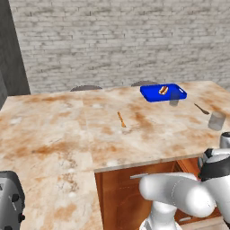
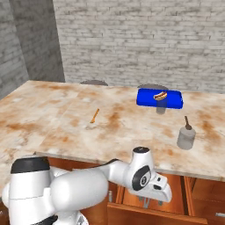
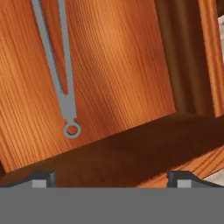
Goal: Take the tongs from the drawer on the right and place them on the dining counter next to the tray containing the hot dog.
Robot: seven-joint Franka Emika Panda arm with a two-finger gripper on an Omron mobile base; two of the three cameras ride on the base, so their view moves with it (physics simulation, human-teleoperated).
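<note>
Both wide-apart jaws hang short of the tongs (image 3: 61, 74) lying in the drawer (image 3: 122, 78).

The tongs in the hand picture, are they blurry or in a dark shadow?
Hand view: the tongs look sharp and evenly lit on the drawer floor; a darker shaded band runs below their ring end. Base views: the dining counter is bright, without glare.

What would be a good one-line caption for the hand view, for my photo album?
Open tool looking down at slim grey metal tongs with a ring end, lying on the reddish-brown wooden drawer floor.
</note>
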